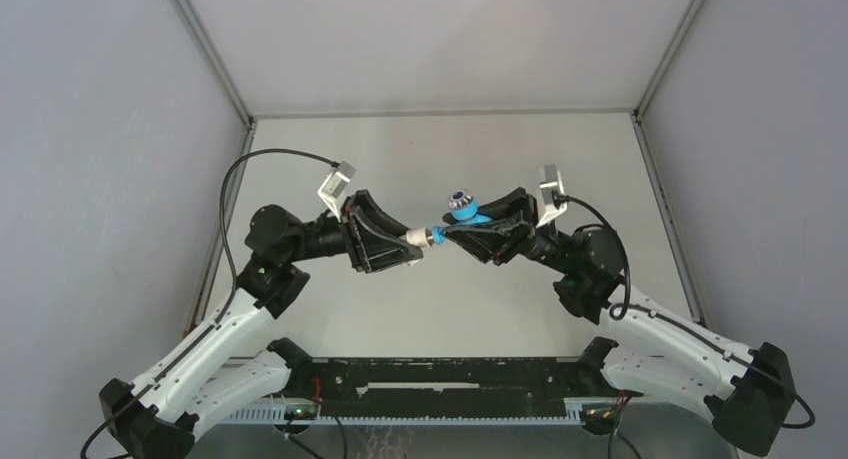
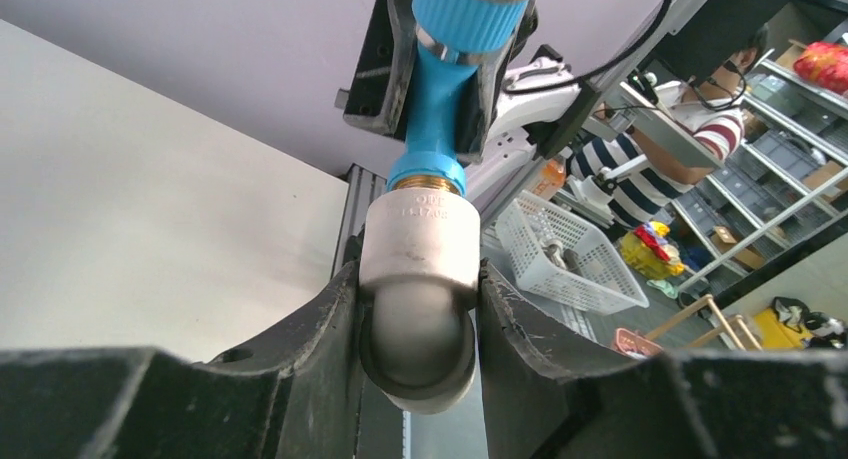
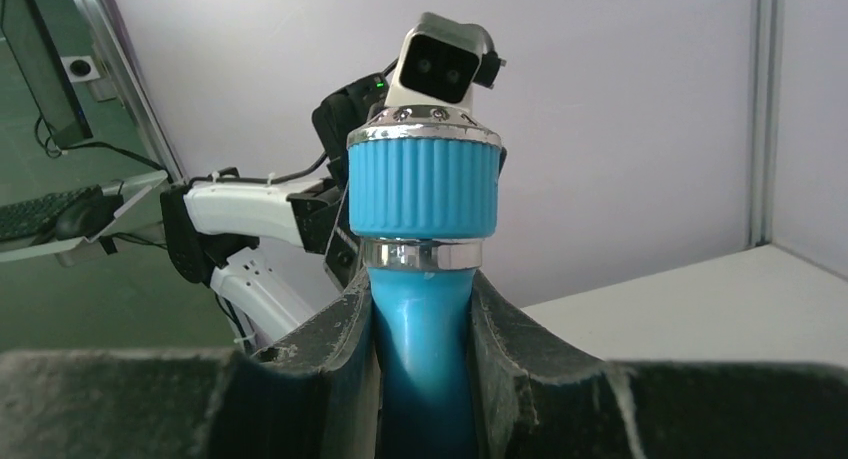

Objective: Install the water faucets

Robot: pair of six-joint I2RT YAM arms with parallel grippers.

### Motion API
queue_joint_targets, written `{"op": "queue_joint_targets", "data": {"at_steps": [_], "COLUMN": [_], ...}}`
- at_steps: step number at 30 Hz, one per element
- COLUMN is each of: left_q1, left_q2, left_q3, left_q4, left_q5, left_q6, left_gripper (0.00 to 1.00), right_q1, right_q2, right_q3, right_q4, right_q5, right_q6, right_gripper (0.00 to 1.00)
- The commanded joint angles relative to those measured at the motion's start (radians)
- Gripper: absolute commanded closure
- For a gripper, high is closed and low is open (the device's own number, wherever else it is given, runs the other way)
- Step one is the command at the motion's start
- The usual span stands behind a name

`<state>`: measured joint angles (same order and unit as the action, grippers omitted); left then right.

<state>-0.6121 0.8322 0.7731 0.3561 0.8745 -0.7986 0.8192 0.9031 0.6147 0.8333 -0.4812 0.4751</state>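
Note:
The bright-blue faucet (image 1: 462, 217) is held above the table's middle, between the two arms. My right gripper (image 1: 478, 229) is shut on its blue body (image 3: 425, 349); its ribbed blue knob with chrome rings (image 3: 424, 187) stands above my fingers. My left gripper (image 1: 398, 241) is shut on the white elbow fitting (image 2: 418, 289). The faucet's blue end (image 2: 434, 99) with a brass thread meets the fitting's open end. In the top view the white fitting (image 1: 413, 237) joins the faucet end to end.
The grey table (image 1: 440, 299) has walls at back and both sides. A black rail (image 1: 440, 374) runs along the near edge between the arm bases. A white basket (image 2: 570, 254) and shelves stand outside the cell.

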Motion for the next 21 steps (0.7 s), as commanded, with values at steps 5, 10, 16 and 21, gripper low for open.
{"op": "queue_joint_targets", "data": {"at_steps": [5, 10, 16, 21], "left_q1": [-0.068, -0.088, -0.088, -0.091], "left_q2": [-0.011, -0.021, -0.029, -0.038], "left_q3": [-0.010, -0.003, -0.007, -0.015], "left_q4": [0.044, -0.025, -0.020, -0.039], "left_q5": [-0.202, -0.291, -0.389, -0.525], "left_q6": [0.197, 0.274, 0.277, 0.299], "left_gripper": [1.00, 1.00, 1.00, 1.00], "right_q1": [-0.049, -0.070, -0.072, -0.069], "right_q2": [0.148, 0.178, 0.163, 0.147], "right_q3": [0.187, 0.233, 0.234, 0.255], "right_q4": [-0.404, -0.480, -0.533, -0.644], "right_q5": [-0.196, -0.239, -0.201, -0.071], "right_q6": [0.186, 0.211, 0.198, 0.207], "right_gripper": [1.00, 1.00, 1.00, 1.00]}}
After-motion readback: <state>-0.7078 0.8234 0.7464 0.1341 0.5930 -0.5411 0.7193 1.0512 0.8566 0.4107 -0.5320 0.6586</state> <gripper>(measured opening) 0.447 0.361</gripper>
